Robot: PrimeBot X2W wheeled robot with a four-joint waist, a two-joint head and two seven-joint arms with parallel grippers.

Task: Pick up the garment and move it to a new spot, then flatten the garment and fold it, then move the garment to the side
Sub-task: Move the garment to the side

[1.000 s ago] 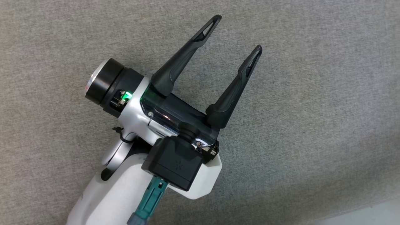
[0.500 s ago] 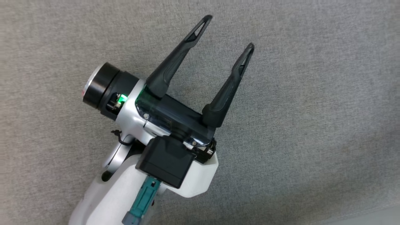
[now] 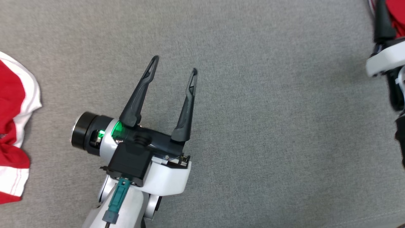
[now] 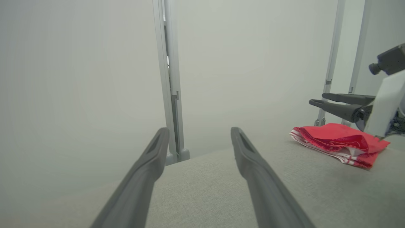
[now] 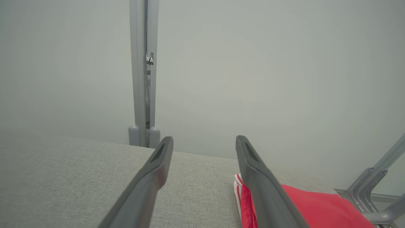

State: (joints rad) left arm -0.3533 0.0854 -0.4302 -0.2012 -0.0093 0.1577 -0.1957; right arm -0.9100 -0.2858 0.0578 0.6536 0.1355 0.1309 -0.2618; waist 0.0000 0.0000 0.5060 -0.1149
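Test lab (frosted panels (image 5: 269, 79), metal posts (image 5: 139, 79)).

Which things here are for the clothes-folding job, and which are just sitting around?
For the job:
- folded red-and-white cloth garment
- open right hand over it
- open left hand

Just lying about:
- rumpled red-and-white cloth garment at the head view's left edge, probably a spare
- grey metal frame posts

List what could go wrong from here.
1. The right gripper hangs with open jaws above the folded red garment; leaving low might snag a fingertip and spoil the fold.
2. That garment lies near the far edge of the grey fabric surface; a nudge could push it off.
3. The left gripper swinging leftward might drag the crumpled red-and-white garment.
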